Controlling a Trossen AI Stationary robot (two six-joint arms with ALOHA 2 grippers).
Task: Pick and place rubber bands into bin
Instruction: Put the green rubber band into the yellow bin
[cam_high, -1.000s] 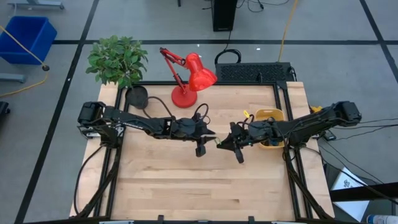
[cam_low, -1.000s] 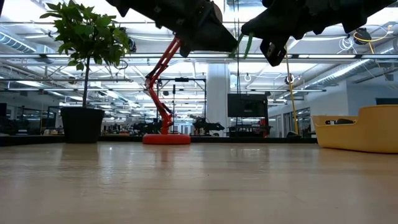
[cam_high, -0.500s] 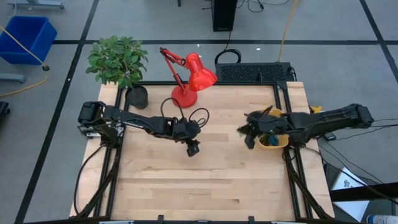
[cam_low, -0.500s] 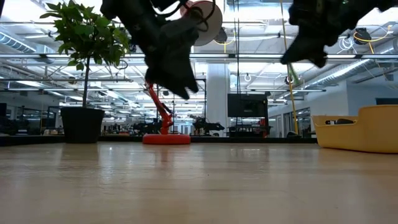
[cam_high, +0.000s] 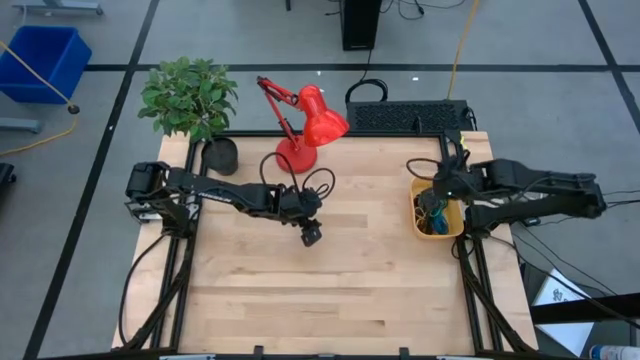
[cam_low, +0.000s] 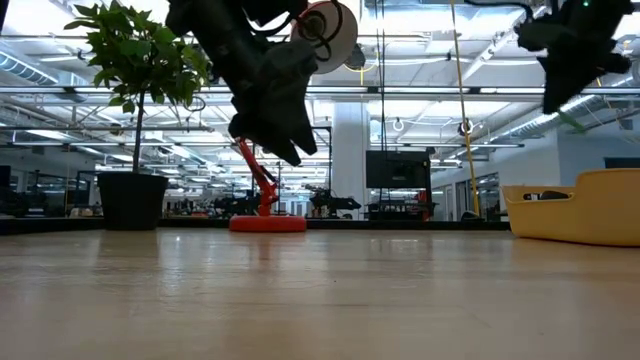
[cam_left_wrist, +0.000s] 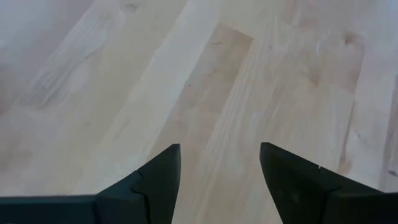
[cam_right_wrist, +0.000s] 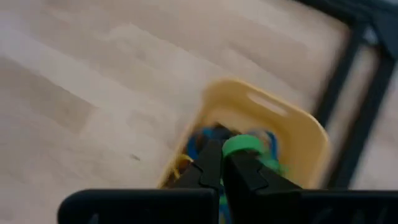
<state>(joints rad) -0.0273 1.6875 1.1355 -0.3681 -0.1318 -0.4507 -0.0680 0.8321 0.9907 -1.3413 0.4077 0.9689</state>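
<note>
Here the small yellow-orange plastic bin sits at the right edge of the pale wooden table. In the right wrist view its rounded rim encloses a blurred tangle of rubber bands; blue, green and a little orange can be told, but single loops cannot be counted. From overhead only blue, green and dark strands show, the rest masked by the right arm. The low view gives just the bin's side wall, cut off by the picture's edge.

One green rubber band is pinched at the tips of the right gripper, whose fingers are pressed together on it, directly over the bin. Overhead, this gripper hangs above the bin's far end.

The left gripper holds nothing: its two dark fingers stand wide apart above bare boards. It hovers near the table's middle, well apart from the bin.

Behind it stand one red desk lamp and one green potted plant in a black pot.
</note>
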